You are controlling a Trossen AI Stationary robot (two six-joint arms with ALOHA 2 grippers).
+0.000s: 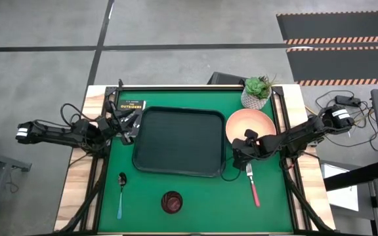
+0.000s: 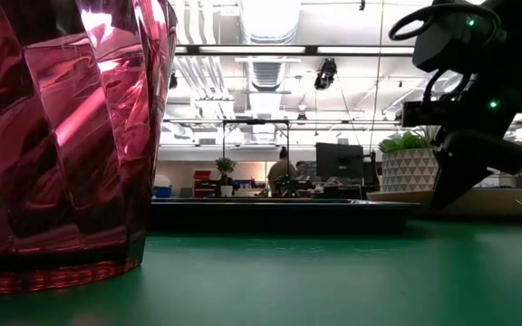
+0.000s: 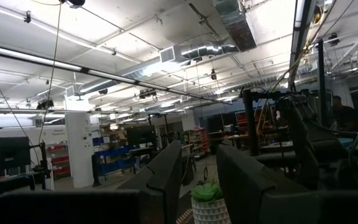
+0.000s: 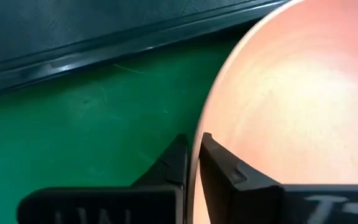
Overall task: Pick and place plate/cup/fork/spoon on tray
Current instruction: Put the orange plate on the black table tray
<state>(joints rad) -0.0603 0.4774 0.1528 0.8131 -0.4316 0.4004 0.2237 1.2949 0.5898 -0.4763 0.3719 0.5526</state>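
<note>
The peach-orange plate (image 1: pixel 254 124) lies right of the black tray (image 1: pixel 179 141). My right gripper (image 1: pixel 239 153) is at the plate's near-left rim and is shut on it (image 4: pixel 194 146). The fork (image 1: pixel 253 185) lies on the green mat near the plate. The spoon (image 1: pixel 121 195) lies at the near left. The maroon cup (image 1: pixel 172 202) stands near the front edge and fills the low view's left (image 2: pixel 62 136). My left gripper (image 1: pixel 130 124) is open and empty at the tray's left edge; its fingers (image 3: pixel 166 180) point level across the table. My right gripper pinches the plate's rim (image 4: pixel 199 127) at its near-left side, one finger (image 4: pixel 219 165) over the plate's inside and one finger (image 4: pixel 174 162) outside it. The fingers slant down from the table's right. I cannot tell whether the plate is off the mat.
A white pot with a green plant (image 1: pixel 256 94) stands just beyond the plate. A small black book (image 1: pixel 131 107) lies at the tray's far-left corner, beside my left gripper. Bare green mat lies between the cup and the fork.
</note>
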